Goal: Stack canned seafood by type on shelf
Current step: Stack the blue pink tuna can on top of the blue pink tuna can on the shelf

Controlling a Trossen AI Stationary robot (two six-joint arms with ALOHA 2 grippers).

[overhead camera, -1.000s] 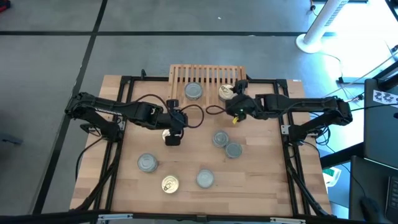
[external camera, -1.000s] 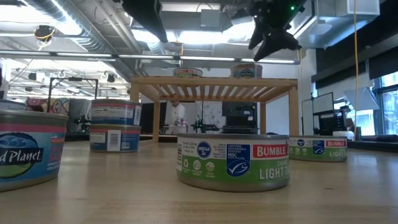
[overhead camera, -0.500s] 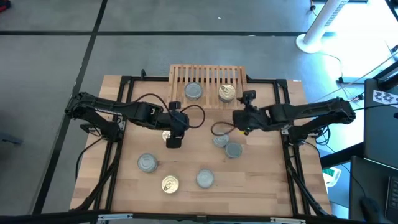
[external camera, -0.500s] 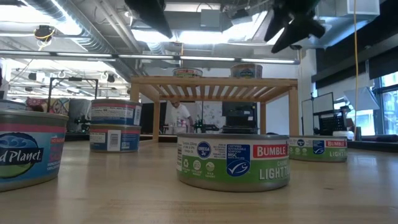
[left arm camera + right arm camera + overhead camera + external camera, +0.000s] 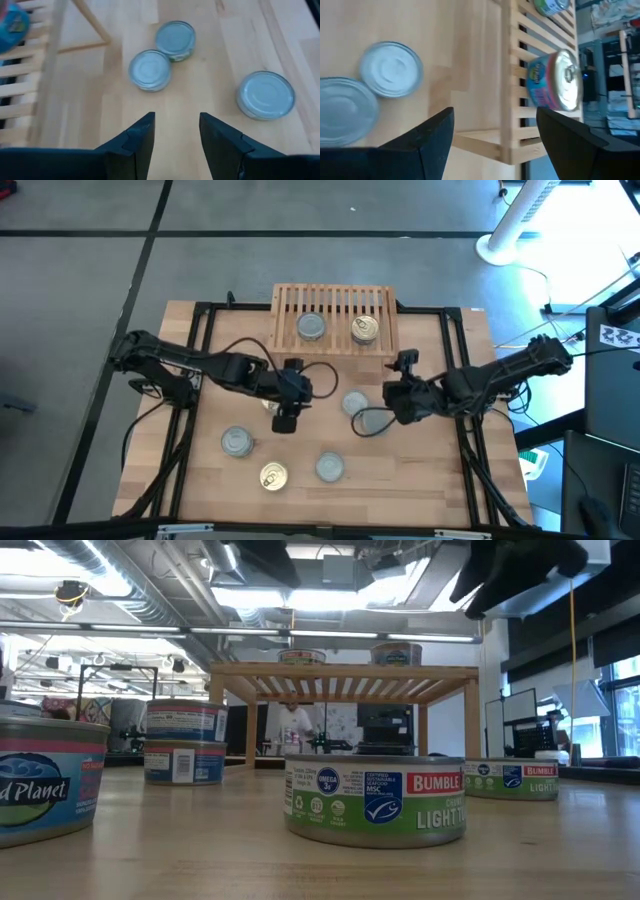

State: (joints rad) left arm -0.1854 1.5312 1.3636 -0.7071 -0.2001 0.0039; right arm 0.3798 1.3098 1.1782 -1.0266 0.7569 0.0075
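High view: the slatted wooden shelf [image 5: 334, 318] sits at the counter's [image 5: 190, 480] 12 o'clock edge, carrying a silver-topped tin [image 5: 311, 326] and a gold-topped tin [image 5: 364, 329]. The left tool [image 5: 284, 420] hovers left of centre; the right tool [image 5: 392, 406] hovers by two silver tins [image 5: 355, 403].

Low view: a Bumble Bee tin [image 5: 375, 798] stands before the shelf.

Left wrist view: the left tool's fingers [image 5: 140, 139] are narrowly parted, empty.

Right wrist view: the right tool's fingers [image 5: 432, 134] are spread wide, empty.
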